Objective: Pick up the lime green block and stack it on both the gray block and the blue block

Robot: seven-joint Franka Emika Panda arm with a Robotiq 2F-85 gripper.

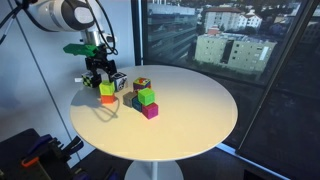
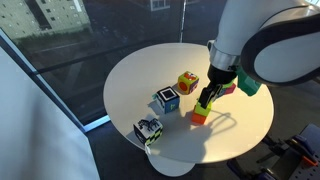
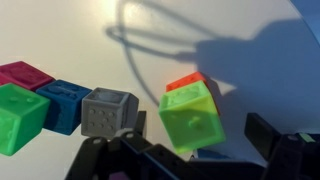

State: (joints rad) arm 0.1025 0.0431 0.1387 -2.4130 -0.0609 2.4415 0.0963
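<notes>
The lime green block [image 3: 190, 118] sits tilted on top of an orange-red block [image 3: 188, 82]. It shows in both exterior views [image 1: 107, 89] [image 2: 205, 104]. My gripper [image 3: 200, 135] [image 1: 103, 78] [image 2: 209, 93] is open, just above the lime green block. The gray block [image 3: 107, 110] stands on the table just left of it in the wrist view. The blue block [image 3: 62, 105] touches the gray block's left side. It also shows in an exterior view [image 1: 136, 101].
A deeper green cube [image 3: 20, 118] [image 1: 147, 97] and a magenta cube [image 3: 22, 73] [image 1: 150, 111] stand by the blue block. Patterned cubes [image 2: 167, 99] [image 2: 148, 130] [image 2: 187, 82] stand elsewhere on the round white table [image 1: 200, 110]. Windows lie beyond the table.
</notes>
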